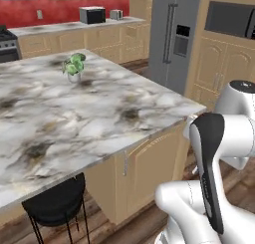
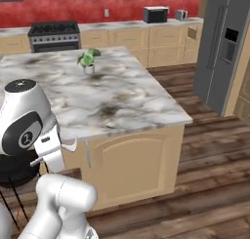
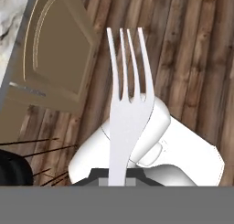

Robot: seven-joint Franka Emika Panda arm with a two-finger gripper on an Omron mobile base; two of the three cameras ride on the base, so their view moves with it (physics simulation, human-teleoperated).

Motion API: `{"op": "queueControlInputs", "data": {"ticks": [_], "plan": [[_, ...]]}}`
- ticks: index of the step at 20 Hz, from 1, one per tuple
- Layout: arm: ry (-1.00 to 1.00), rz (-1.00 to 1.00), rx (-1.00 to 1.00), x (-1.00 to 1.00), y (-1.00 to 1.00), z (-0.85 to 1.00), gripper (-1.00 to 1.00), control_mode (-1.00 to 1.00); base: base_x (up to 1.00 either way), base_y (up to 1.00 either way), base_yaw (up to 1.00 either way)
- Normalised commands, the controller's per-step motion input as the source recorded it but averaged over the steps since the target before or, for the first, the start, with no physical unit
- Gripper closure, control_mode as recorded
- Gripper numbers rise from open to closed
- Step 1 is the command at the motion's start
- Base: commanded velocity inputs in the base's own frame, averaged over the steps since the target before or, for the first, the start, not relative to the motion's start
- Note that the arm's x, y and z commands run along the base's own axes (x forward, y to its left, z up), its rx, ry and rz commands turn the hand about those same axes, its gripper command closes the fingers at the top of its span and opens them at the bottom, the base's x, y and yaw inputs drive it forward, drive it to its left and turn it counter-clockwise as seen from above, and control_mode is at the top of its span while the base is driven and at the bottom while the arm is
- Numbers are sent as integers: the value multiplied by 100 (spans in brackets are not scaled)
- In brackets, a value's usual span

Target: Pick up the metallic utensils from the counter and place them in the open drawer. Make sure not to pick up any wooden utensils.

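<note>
Our gripper clamps a pale silvery fork, tines up, over wood floor beside the counter's cabinet door

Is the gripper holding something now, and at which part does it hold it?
Yes. The gripper holds a pale silvery fork by the neck, just below its head, tines pointing away from the hand.

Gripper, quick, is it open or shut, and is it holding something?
Gripper: shut on the silvery fork, tines pointing away from the hand.
</note>
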Motion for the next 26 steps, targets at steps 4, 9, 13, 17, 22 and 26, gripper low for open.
{"op": "queueControlInputs", "data": {"ticks": [4,9,13,17,22,26], "plan": [[0,0,0,0,0,0,100,100,38,-100,11],[0,0,0,0,0,0,100,100,56,-100,22],[0,0,0,0,0,0,100,100,58,-100,25],[0,0,0,0,0,0,100,100,42,-100,27],[0,0,0,0,0,0,100,100,32,-100,28],[0,0,0,0,0,0,100,100,34,-100,36]]}}
